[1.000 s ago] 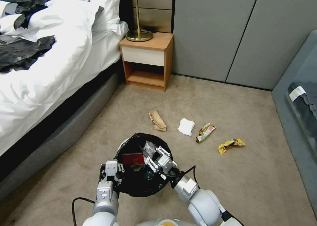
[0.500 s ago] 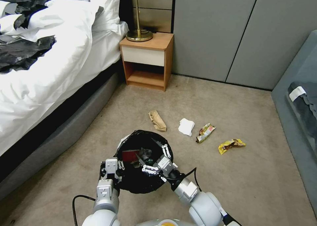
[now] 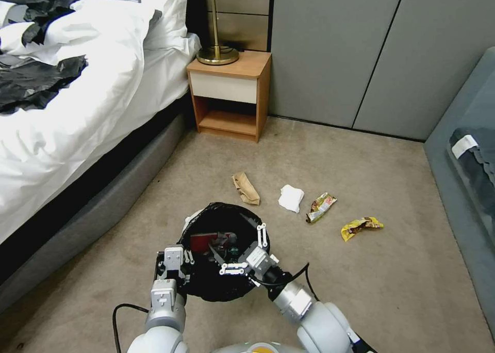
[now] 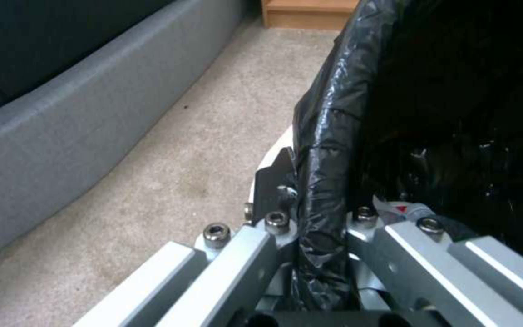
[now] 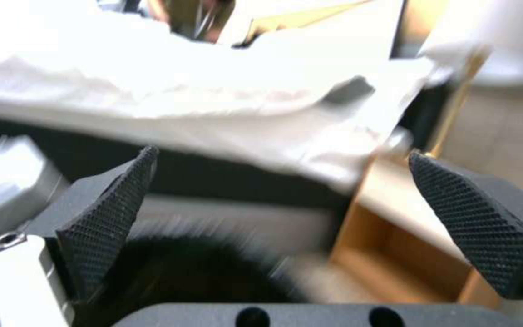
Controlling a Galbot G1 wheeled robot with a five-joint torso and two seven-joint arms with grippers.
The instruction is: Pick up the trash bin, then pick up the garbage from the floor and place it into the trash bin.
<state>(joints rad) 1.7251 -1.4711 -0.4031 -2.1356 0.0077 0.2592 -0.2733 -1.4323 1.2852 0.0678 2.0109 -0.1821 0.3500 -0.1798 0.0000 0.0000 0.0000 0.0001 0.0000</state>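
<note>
The trash bin (image 3: 192, 220), white with a black liner, hangs just above the carpet. My left gripper (image 3: 175, 264) is shut on its left rim, and the left wrist view shows the fingers (image 4: 255, 245) clamping the liner edge (image 4: 325, 150). My right gripper (image 3: 238, 247) hovers open over the bin's mouth, its pads (image 5: 107, 213) wide apart with nothing between them. A red-and-white carton (image 3: 205, 239) and a small bottle (image 3: 232, 251) lie inside the bin. On the floor lie a brown paper scrap (image 3: 246, 188), a white tissue (image 3: 291, 198) and two snack wrappers (image 3: 320, 207) (image 3: 361, 227).
A bed (image 3: 77, 111) with a grey base runs along the left. A wooden nightstand (image 3: 229, 93) with a lamp stands at the back by grey wardrobe doors. A grey sofa (image 3: 464, 178) borders the right. Open carpet lies around the litter.
My right gripper opened and the clear bottle dropped into the bin. The gripper then drew back slightly toward me. The bin stayed in about the same place.
</note>
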